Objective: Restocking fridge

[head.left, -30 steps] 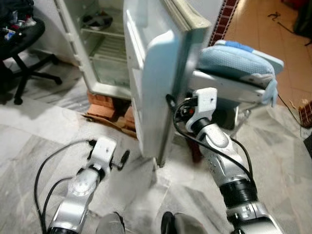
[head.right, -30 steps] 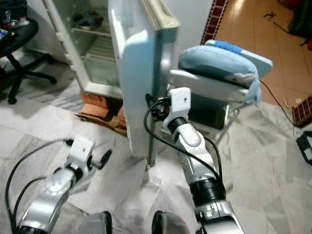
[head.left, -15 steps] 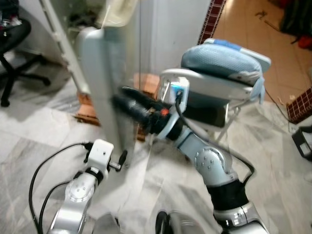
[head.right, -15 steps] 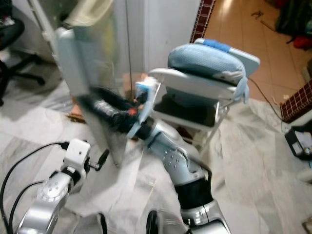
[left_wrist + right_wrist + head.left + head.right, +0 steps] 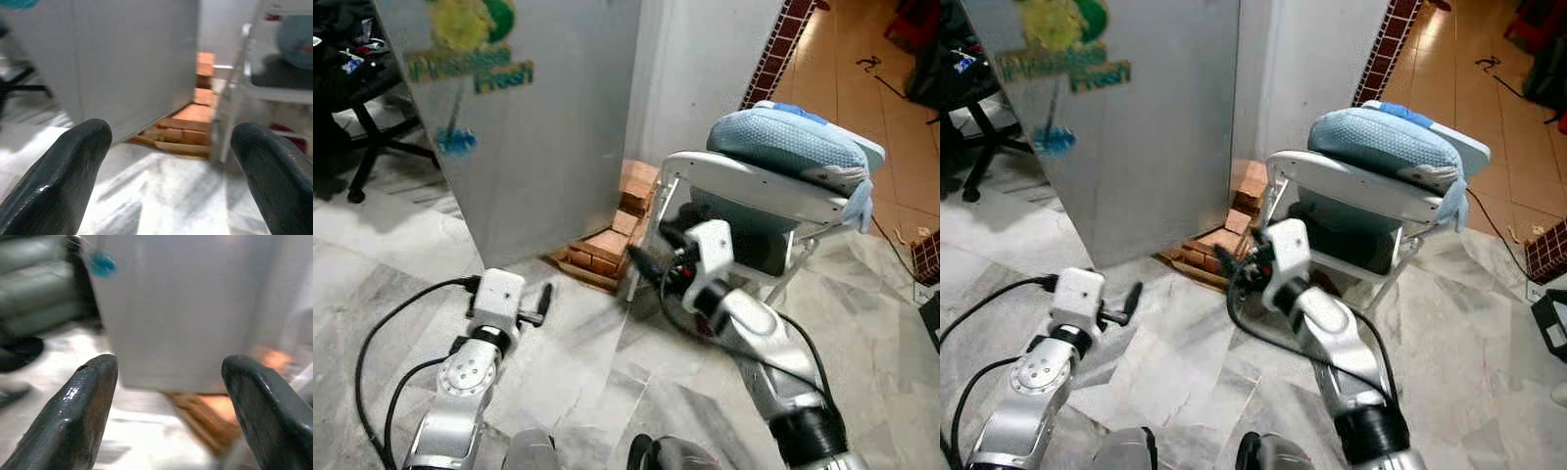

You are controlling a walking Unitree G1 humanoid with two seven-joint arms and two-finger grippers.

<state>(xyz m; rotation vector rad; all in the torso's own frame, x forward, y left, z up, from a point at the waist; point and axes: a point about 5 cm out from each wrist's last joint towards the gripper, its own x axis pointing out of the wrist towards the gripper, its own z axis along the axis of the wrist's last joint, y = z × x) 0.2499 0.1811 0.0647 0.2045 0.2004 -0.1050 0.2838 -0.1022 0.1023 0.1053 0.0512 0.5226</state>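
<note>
The right hand (image 5: 1226, 262) hangs with its fingers spread wide and nothing between them, reaching toward the bricks (image 5: 607, 240) under the fridge (image 5: 538, 127). The left hand (image 5: 544, 302) is low over the marble floor (image 5: 382, 284), also wide and empty. The fridge stands just ahead with its door partly open, sticker side facing me. It looks heavy and rigid, smooth-faced; I'd take the door by its edge. A white chair (image 5: 754, 191) with a blue cushion (image 5: 783, 142) sits beside it.

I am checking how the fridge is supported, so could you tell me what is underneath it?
Under the fridge, stacked red bricks show at its right corner. How far they reach beneath is hidden by the partly open door.
</note>
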